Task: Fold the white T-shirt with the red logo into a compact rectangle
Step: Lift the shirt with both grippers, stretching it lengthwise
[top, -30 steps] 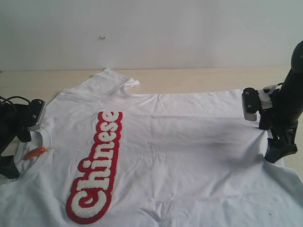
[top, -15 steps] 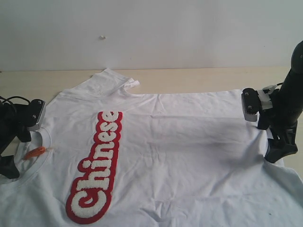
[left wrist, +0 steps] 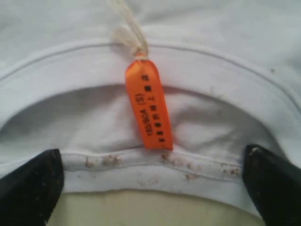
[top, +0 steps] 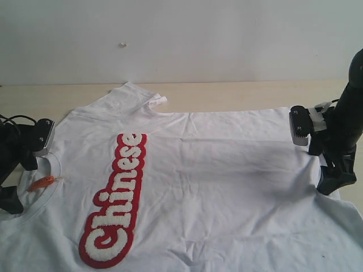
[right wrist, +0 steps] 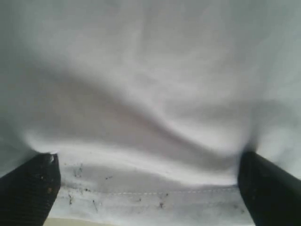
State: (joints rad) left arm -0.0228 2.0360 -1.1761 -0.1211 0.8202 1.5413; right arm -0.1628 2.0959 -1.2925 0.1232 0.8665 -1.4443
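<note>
Fingertips (left wrist: 33,183) of the left gripper (left wrist: 153,188) stand wide apart with nothing pinched, one on each side of a stretch of the near collar rim (left wrist: 155,162), which lies flat between them over a sliver of pale table. The right gripper (right wrist: 150,188) is spread just as wide, its black pads (right wrist: 28,188) straddling the stitched bottom hem (right wrist: 141,190), where the cloth bulges up in a soft ridge between them; it too grips nothing. Both edges are doubled and sewn, so they look like the firmest places to take hold, less likely to slip out than the single layer further in. An orange tag (left wrist: 149,106) of glossy ribbon hangs by a pale thread across the neck opening and could get caught in a pinch there. The white T-shirt with the red logo (top: 227,187) lies face up and spread across the wooden table (top: 238,93), neck toward the left arm and hem toward the right, with one sleeve (top: 133,96) pointing to the plain wall (top: 170,39). Its knit is thin, light and limp, creased in shallow wrinkles, and will probably sag and drag instead of holding a shape when lifted. The logo (top: 116,198), fuzzy white letters edged in thick red, looks denser and stiffer and may resist a crease through it.
</note>
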